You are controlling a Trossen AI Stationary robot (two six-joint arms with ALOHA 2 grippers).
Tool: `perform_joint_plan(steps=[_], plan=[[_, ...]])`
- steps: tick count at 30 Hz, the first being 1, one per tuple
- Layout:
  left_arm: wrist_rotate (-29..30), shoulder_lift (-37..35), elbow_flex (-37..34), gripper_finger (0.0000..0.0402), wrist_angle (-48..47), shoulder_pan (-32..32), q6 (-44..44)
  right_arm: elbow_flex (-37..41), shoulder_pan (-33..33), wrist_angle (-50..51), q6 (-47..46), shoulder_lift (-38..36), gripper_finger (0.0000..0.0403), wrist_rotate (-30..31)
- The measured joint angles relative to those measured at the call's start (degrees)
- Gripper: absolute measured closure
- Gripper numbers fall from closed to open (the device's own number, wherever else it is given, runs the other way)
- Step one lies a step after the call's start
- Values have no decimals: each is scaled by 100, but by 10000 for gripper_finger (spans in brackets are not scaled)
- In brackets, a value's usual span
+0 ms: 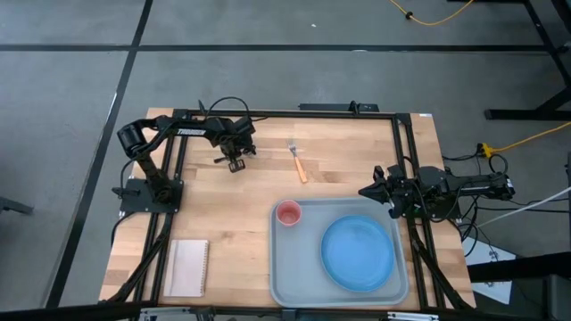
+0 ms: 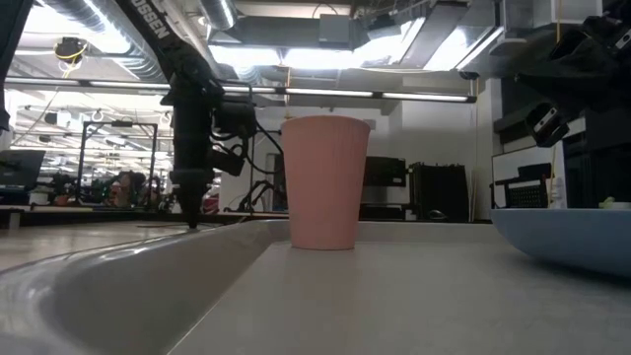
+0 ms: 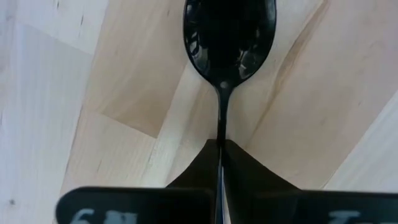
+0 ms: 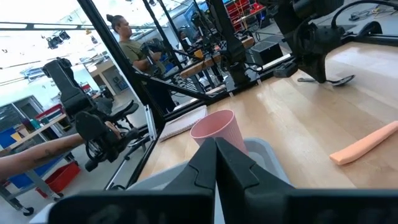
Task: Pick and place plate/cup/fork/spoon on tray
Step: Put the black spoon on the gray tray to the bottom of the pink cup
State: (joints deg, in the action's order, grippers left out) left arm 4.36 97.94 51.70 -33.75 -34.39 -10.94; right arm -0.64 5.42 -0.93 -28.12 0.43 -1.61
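Where overhead blurs, left hand [image 3: 219,163] pinching spoon [image 3: 229,43] handle.

A small white notepad [image 1: 187,267] lies on the wooden table [image 1: 241,201] near the lower left of the high view, close to the table's front edge. Yellow cables [image 1: 437,16] trail over the grey floor [image 1: 71,116] at the upper right, and another yellow cable [image 1: 522,138] runs in from the right edge. Dark lines cross the floor at the top and left. In the right wrist view a person [image 4: 127,46] stands in the workshop at the upper left, and a forearm [image 4: 31,155] reaches in at the left edge.
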Motion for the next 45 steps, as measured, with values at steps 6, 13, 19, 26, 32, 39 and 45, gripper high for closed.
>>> perform_joint_plan(steps=[6, 13, 19, 26, 32, 39, 45], plan=[[198, -58, 41, 400, 28, 2, 147, 0, 1, 0, -7, 0, 397, 0], [-143, -466, 547, 401, -275, 127, 618, 0, 0, 0, -16, -1, 397, 0], [-92, -752, 793, 401, -721, 631, 1632, 0, -1, 0, -5, 0, 397, 0], [-102, -831, 1120, 401, -1208, 1560, 3436, 0, 0, 0, -16, -1, 397, -4], [-92, -833, 1715, 401, -1230, 2494, 4741, 0, 0, 0, -30, 0, 397, -41], [666, -833, 2370, 402, -1321, 3664, 6480, 2, -1, -97, -463, 0, 397, -536], [1404, -773, 2511, 401, -316, 4684, 7752, 2, 1, -133, -468, -2, 397, -788]])
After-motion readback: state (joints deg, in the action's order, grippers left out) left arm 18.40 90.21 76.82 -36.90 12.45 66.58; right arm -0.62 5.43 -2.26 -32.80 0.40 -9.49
